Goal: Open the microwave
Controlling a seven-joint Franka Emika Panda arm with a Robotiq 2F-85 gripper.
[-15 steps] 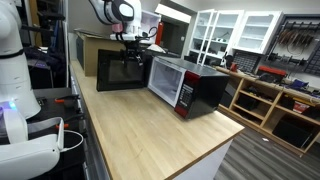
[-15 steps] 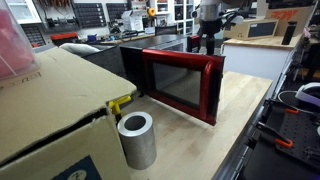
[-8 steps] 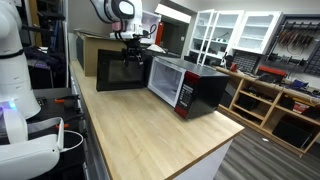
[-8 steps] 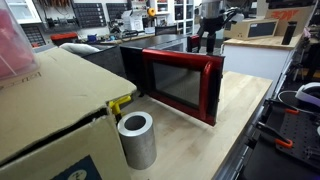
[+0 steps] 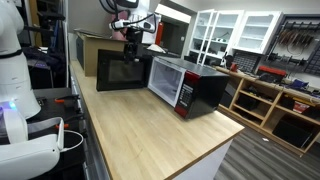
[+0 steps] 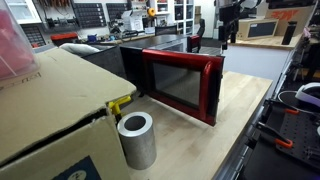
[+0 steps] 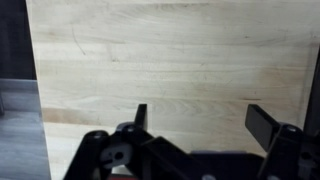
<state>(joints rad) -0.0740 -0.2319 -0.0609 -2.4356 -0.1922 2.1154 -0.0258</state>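
The microwave (image 5: 186, 84) has a black body, red front trim and a dark glass door. It stands on the wooden counter, and its door looks open in an exterior view (image 6: 184, 84). My gripper (image 5: 130, 33) hangs high above the counter, in front of the microwave and clear of it; it also shows near the top edge of an exterior view (image 6: 228, 20). In the wrist view my gripper (image 7: 200, 118) is open and empty, with only bare wooden counter (image 7: 170, 60) below it.
The microwave's open black door stands beside its body, with a brown cardboard box (image 5: 92, 42) behind it. A grey cylinder (image 6: 137, 139) and a large cardboard box (image 6: 45, 110) fill the near corner. The counter edge (image 5: 228, 132) drops to the floor.
My gripper has risen from in front of the microwave to a higher position and has shifted sideways. The microwave has not moved.
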